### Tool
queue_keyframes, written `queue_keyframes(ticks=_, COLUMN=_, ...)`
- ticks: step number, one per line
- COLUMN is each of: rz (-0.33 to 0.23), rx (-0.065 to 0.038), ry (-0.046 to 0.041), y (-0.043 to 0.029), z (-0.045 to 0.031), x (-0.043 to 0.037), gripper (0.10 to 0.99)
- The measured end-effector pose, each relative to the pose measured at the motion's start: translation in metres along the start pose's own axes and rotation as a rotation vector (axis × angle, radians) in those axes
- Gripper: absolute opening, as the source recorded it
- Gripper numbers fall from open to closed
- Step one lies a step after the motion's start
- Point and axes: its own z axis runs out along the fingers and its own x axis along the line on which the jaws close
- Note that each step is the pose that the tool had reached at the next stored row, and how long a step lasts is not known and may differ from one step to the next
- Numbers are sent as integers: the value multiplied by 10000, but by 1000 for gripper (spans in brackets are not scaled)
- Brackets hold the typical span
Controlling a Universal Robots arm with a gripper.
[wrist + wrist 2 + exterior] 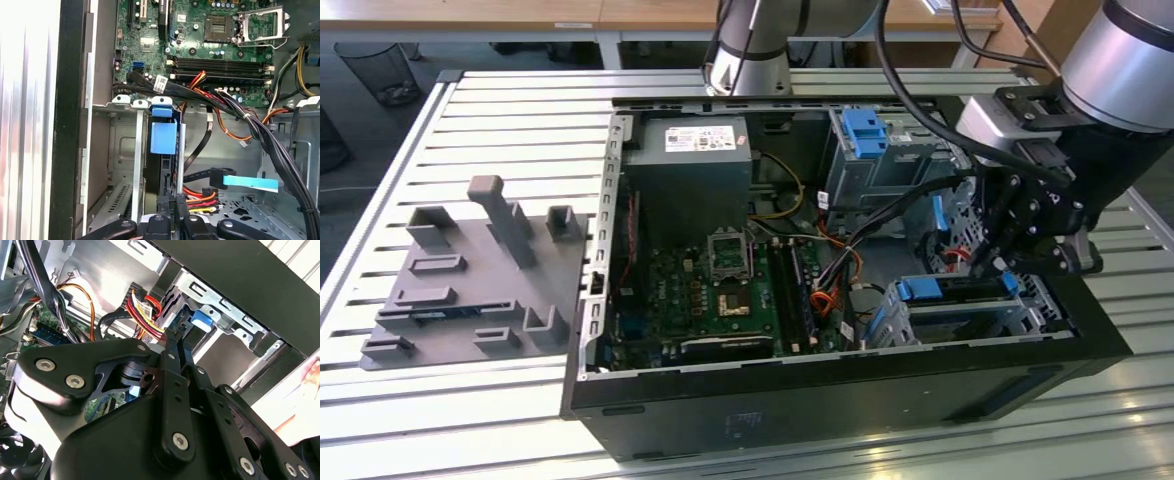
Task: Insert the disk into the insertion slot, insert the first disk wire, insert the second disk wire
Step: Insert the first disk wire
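One wire-mesh bin (pixel 380 70) stands at the exterior view's far left, beyond a slatted table (pixel 520 120) that carries one grey fixture plate (pixel 467 285) and one open black computer case (pixel 827 400). Inside the case, from left to right, are one power supply (pixel 687 185) above one green motherboard (pixel 714 290), then two drive cages: a taller grey cage (pixel 854 175) bearing one blue bracket (pixel 865 130) and, nearer the camera, the low perforated insertion slot (pixel 894 322). The single disk (pixel 958 288), in its blue carrier, sits seated in that slot. At the right, one arm (pixel 1121 60) hangs its gripper (pixel 983 262) just behind the slot. In both wrist views its fingers (pixel 170 360) (pixel 166 212) are pinched on the plug of one disk wire (pixel 142 307) (pixel 200 197), a red, yellow and orange bundle, at the disk's end. In the first wrist view a second wire (pixel 220 177), black with a pale blue tag, hangs just beside it, apart from the disk.
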Motion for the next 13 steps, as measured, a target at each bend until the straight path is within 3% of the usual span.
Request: queue_keyframes(ticks=13, rz=-2, rx=0, ry=0, y=3, z=36, x=16, gripper=169)
